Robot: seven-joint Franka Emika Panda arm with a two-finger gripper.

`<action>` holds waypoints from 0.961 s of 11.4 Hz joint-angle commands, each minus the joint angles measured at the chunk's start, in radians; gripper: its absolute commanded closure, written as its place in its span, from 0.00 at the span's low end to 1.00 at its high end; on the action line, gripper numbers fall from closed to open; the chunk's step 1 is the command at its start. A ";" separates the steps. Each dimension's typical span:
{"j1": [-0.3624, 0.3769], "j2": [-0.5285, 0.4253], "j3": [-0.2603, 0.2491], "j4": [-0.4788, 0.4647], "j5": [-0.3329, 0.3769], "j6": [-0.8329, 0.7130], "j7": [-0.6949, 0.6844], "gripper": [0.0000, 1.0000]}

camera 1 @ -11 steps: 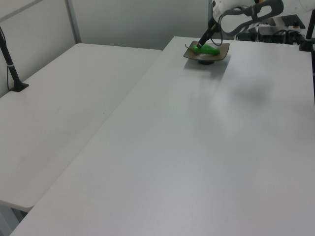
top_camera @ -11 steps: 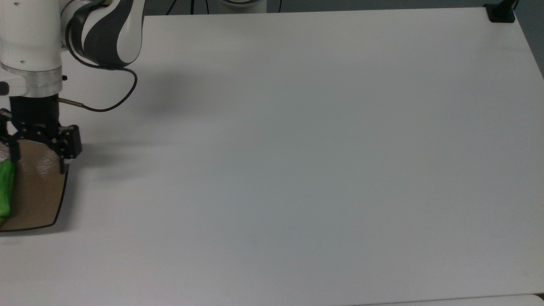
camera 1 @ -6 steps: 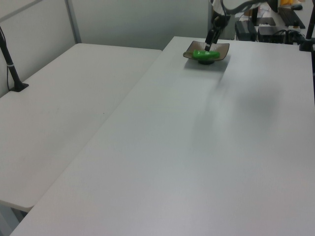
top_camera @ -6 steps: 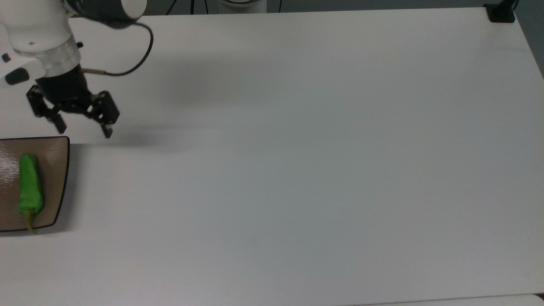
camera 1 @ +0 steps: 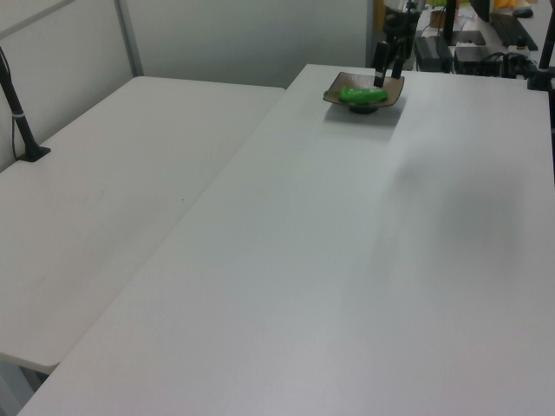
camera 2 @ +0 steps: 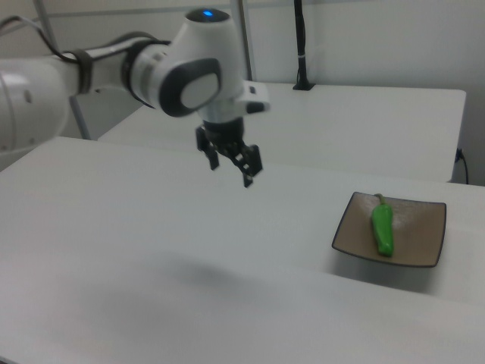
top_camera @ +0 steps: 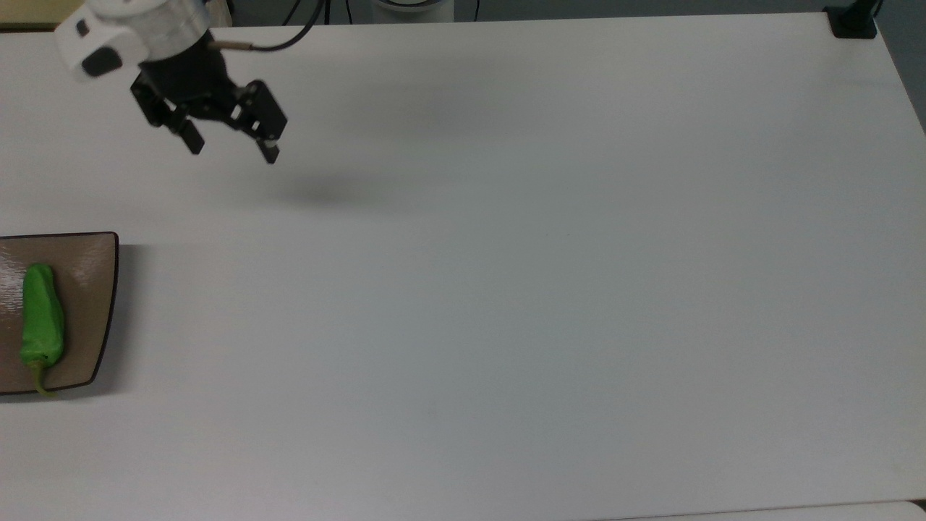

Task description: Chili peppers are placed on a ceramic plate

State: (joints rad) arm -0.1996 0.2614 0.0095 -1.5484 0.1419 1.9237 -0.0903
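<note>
Since the earlier frame I saw the gripper [top_camera: 228, 148] climb off the ceramic plate [top_camera: 87, 289] and swing toward the table's [top_camera: 506, 289] far edge, jaws spread, holding nothing. Chili pepper [top_camera: 40, 318] lay flat on the plate at the top view's left edge, well apart from the jaws. Its long axis ran near-to-far; stem pointed at the near edge. Placement looked done to me.

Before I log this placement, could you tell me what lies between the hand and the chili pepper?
Bare white table and the near edge of the brown plate lie between the hand and the chili pepper, as the right view shows.
</note>
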 commanded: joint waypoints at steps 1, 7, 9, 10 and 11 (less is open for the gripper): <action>0.089 -0.164 -0.006 -0.104 -0.007 -0.018 0.054 0.00; 0.256 -0.318 -0.011 -0.211 -0.140 -0.120 0.216 0.00; 0.266 -0.320 -0.008 -0.231 -0.145 -0.107 0.222 0.00; 0.266 -0.333 -0.008 -0.249 -0.143 -0.107 0.219 0.00; 0.267 -0.341 -0.006 -0.263 -0.137 -0.106 0.218 0.00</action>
State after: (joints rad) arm 0.0566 -0.0334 0.0119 -1.7500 0.0108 1.8086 0.1153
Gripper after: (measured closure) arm 0.000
